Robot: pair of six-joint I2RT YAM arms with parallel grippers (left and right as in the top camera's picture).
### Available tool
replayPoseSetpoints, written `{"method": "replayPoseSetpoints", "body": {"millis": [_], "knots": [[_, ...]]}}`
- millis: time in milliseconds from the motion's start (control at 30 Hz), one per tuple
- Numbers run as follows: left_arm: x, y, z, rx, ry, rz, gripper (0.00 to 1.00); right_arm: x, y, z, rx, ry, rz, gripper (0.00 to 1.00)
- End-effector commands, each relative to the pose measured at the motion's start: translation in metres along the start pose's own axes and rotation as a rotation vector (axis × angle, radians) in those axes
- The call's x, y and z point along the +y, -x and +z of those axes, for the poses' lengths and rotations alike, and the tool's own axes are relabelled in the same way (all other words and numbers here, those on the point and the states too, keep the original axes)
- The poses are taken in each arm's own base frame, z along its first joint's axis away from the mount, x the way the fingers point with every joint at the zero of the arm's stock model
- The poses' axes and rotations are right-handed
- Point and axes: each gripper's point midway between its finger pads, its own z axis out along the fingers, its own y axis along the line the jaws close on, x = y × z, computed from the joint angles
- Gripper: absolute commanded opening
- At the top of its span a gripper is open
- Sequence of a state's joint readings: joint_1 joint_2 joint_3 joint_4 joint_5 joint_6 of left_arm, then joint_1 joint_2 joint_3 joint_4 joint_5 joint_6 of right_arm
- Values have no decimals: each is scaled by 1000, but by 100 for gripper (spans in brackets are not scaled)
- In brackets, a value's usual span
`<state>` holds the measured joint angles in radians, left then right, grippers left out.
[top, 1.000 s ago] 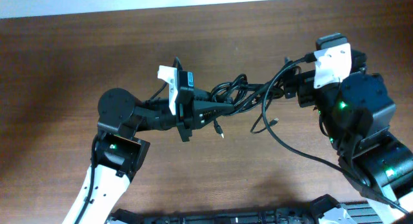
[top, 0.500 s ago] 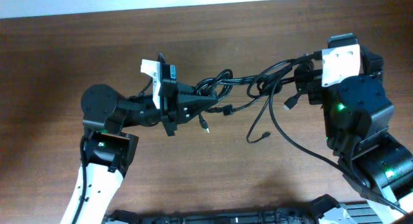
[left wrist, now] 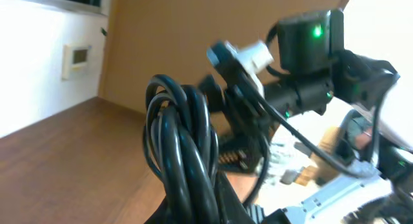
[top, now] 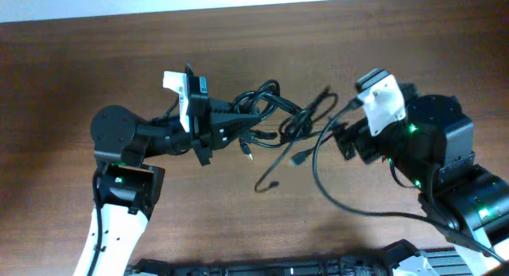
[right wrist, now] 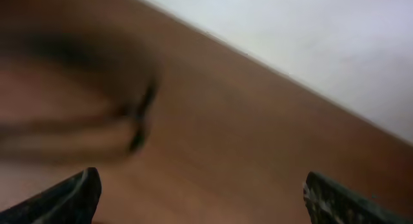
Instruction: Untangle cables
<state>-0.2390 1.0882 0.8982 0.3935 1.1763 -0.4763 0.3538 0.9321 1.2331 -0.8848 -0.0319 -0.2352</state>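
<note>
Since the earlier overhead frames the right arm has swung down toward the centre and come clear of the strands that reached it, so the cables (top: 278, 121) now sag in a loose clump at the upper middle of the frame instead of running taut across it. Left jaws are clamped tight on the clump's left end, seemingly holding the loops up off the counter (top: 87, 53); the left wrist view shows glossy black coils right at the lens. Right jaws stand wide apart with nothing between them, just right of the clump. Judging by the droop, these cords are light, limp and smooth-skinned, likely to slip through a weak pinch and to snag where they cross. A free plug end (top: 301, 158) hanging below the clump looks the best place to take hold, on the stiff plug rather than mid-strand.
</note>
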Motion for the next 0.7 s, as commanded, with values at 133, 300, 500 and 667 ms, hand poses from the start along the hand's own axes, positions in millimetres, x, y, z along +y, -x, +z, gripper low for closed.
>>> {"method": "replayPoseSetpoints", "body": {"millis": [133, 300, 500, 667], "knots": [[11, 20, -6, -77, 109, 38, 0, 47, -4, -9, -2, 276, 22, 99], [-6, 24, -19, -46, 16, 105, 0, 38, 34, -10, -128, 261, 271, 93], [-28, 16, -20, 11, -102, 134, 0, 36, 73, -16, -286, 290, 256, 84], [-29, 15, -20, 16, -108, 122, 0, 40, 70, 1, -244, 314, 262, 81]]}}
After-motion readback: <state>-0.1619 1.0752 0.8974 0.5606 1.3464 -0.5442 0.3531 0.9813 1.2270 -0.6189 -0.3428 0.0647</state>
